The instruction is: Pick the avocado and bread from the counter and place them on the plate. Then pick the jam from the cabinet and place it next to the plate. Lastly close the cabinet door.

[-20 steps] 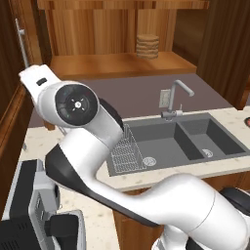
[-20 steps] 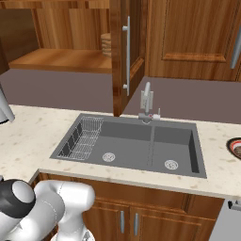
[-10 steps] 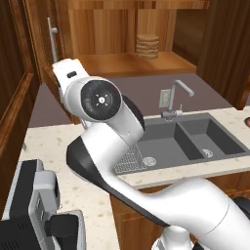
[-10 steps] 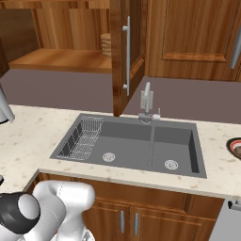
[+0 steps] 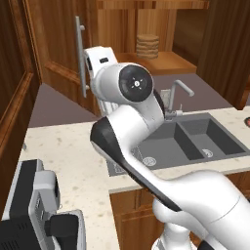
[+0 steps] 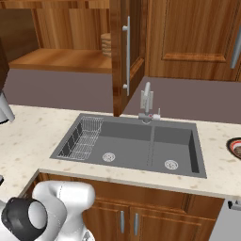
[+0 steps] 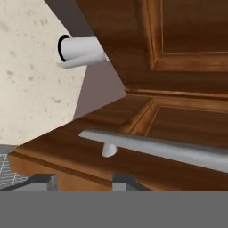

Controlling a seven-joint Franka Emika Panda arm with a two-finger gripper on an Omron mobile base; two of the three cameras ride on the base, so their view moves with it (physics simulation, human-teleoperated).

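Even, soft rendered light filled all three views, without glare or hard shadows. Edges were slightly pixelated; the cabinet point(image 6: 61, 28) interior was dimmer than the worktop point(image 6: 28, 136).

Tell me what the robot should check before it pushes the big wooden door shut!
1. Cabinet door still open: ok, it stands swung out over the counter.
2. Gripper near the door's bar handle: ok, the hand view shows the handle just ahead of the fingertips.
3. Gripper empty: ok, nothing held.
4. Jam out of the cabinet: cannot tell.
5. Plate out of the door's path: ok, it sits at the counter's far right.
6. Door's swing free: cannot tell, the arm hides part of it.
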